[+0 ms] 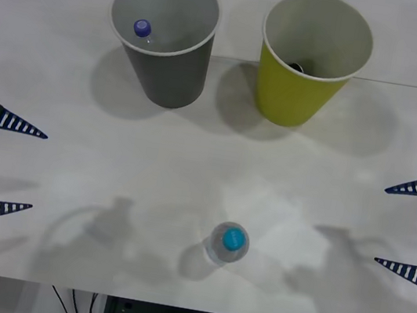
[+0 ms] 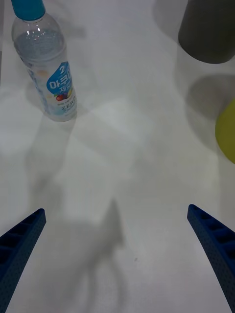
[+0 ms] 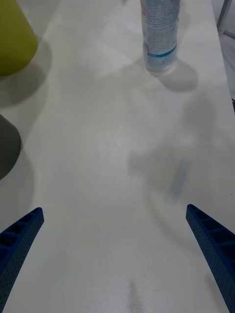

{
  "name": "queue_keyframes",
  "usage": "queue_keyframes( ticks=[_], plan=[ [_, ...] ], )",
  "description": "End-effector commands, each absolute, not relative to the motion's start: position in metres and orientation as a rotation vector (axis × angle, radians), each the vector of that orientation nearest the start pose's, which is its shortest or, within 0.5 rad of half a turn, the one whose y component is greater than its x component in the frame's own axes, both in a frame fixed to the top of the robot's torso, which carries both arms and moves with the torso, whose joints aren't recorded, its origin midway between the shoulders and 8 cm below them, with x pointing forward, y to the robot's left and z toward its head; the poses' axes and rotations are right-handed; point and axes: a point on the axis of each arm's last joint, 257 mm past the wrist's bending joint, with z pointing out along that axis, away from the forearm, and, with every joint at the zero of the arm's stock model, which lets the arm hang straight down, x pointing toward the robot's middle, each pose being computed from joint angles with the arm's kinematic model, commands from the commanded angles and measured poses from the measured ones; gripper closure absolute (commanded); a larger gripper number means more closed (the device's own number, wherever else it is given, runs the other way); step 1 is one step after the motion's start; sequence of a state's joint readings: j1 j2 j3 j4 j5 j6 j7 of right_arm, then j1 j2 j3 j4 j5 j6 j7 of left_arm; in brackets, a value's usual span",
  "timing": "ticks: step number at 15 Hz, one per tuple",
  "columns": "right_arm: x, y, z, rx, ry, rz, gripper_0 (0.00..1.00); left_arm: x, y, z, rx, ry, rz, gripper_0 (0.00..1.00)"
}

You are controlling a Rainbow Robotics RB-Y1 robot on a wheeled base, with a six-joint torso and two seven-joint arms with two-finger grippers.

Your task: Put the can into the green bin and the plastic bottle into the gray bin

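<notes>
The plastic bottle (image 1: 228, 241), clear with a cyan cap, stands upright near the table's front edge, midway between both grippers; its blue-and-white label faces the right wrist view (image 2: 49, 73), and its lower part is in the left wrist view (image 3: 160, 34). At the back, the gray bin (image 1: 161, 38) stands left and the green bin (image 1: 311, 58) right. A dark shape (image 1: 297, 65) lies deep inside the green bin; whether it is the can I cannot tell. My left gripper (image 1: 37, 171) and right gripper (image 1: 382, 225) hover open and empty at the table's sides.
A bottle with a purple-blue cap (image 1: 142, 28) lies inside the gray bin. White table (image 1: 210, 149) spreads bare between the bins and the bottle. Its front edge runs just in front of the bottle, with cables (image 1: 74, 306) below it.
</notes>
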State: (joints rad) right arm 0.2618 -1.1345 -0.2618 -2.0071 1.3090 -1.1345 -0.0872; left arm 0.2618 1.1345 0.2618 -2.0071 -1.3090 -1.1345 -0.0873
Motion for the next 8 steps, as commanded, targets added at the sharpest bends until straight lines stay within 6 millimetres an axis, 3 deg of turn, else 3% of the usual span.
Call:
queue_keyframes(
  ticks=[1,5,8],
  plan=[
    [0.341,-0.286,-0.167,-1.634,1.596,0.209,0.0,0.341,0.286,-0.167,1.762,1.444,-0.118,0.0],
    [0.339,-0.271,-0.163,-1.659,1.553,0.249,0.0,0.341,0.286,-0.167,1.762,1.444,-0.118,0.0],
    [0.335,-0.264,-0.177,-1.639,1.548,0.343,0.0,0.341,0.286,-0.167,1.762,1.444,-0.118,0.0]
  ],
)
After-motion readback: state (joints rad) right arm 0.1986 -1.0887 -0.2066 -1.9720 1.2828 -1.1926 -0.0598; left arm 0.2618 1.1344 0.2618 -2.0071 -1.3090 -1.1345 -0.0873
